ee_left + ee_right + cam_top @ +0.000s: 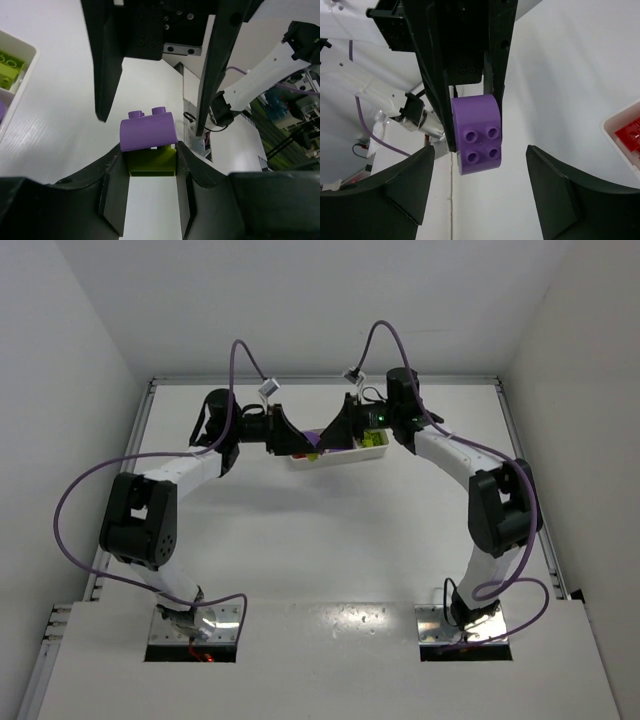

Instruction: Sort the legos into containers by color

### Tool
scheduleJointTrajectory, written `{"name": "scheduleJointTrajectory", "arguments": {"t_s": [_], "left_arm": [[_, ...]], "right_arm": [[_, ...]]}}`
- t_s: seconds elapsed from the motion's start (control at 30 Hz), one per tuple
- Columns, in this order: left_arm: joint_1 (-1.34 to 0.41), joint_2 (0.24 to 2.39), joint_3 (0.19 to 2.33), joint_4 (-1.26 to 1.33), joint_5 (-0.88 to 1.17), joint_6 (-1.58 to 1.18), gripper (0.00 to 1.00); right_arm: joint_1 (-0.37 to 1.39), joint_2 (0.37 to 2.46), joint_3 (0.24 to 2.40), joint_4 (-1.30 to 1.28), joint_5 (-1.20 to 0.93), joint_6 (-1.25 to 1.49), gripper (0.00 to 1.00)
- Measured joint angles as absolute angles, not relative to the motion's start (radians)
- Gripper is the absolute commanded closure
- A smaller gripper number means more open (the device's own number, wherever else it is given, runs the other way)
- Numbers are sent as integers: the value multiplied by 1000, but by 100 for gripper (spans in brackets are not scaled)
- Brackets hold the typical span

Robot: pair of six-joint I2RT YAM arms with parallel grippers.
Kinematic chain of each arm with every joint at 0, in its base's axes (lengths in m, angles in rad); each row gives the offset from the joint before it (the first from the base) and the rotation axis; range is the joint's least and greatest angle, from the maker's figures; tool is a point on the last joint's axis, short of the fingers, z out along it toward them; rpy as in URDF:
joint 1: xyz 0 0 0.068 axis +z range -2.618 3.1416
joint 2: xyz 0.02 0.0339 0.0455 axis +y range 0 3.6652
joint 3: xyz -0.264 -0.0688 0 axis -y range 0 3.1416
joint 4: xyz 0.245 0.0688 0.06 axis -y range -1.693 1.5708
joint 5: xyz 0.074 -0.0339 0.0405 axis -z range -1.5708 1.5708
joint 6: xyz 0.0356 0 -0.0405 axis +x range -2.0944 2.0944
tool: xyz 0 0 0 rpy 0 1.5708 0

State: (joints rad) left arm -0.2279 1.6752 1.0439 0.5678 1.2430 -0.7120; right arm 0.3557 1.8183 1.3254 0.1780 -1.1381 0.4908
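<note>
My left gripper (152, 167) is shut on a yellow-green lego (152, 165) with a purple lego (147, 131) stacked on top. It holds this clump in the air by the white tray (335, 458) at the far middle of the table. My right gripper (480, 165) is open and faces the clump head-on. Its fingers (107, 65) stand on either side of the purple lego (477, 132) without touching it. In the top view the left gripper (288, 437) and right gripper (335, 430) meet over the tray, with the purple lego (312, 440) between them.
The tray's end compartment holds yellow-green legos (372, 439), which also show in the left wrist view (10, 65). Red legos (627, 132) lie in another compartment. White walls close in the table at the back and sides.
</note>
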Motion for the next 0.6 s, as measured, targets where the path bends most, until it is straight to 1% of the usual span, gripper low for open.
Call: {"name": "scheduleJointTrajectory", "arguments": {"t_s": [0.13,0.17,0.2,0.23,0.27,0.3,0.37,0.4,0.43,0.47,0.5,0.6], "left_arm": [[-249,1680,1058,582,1264,-715,97],[-253,1681,1058,582,1269,-716,97],[-257,1683,1058,583,1273,-716,97],[-262,1685,1059,583,1276,-716,97],[-266,1687,1059,583,1278,-716,97],[-268,1688,1058,582,1274,-716,97],[-270,1689,1059,576,1268,-710,97],[-270,1689,1059,572,1275,-709,97],[-269,1689,1059,571,1279,-709,97],[-270,1689,1059,573,1278,-709,97],[-271,1689,1059,570,1276,-710,97],[-271,1689,1059,569,1272,-707,97]], "right_arm": [[356,1814,1307,169,-1150,477,27],[356,1813,1304,167,-1150,474,28],[356,1813,1303,162,-1150,471,32],[356,1813,1302,160,-1150,469,42],[356,1812,1302,155,-1151,467,42],[356,1811,1301,152,-1161,469,53],[356,1805,1301,149,-1172,468,64],[356,1803,1301,148,-1176,467,84],[356,1801,1301,149,-1174,461,93],[356,1801,1301,148,-1174,457,98],[355,1801,1301,146,-1173,454,100],[352,1798,1301,142,-1164,457,100]]}}
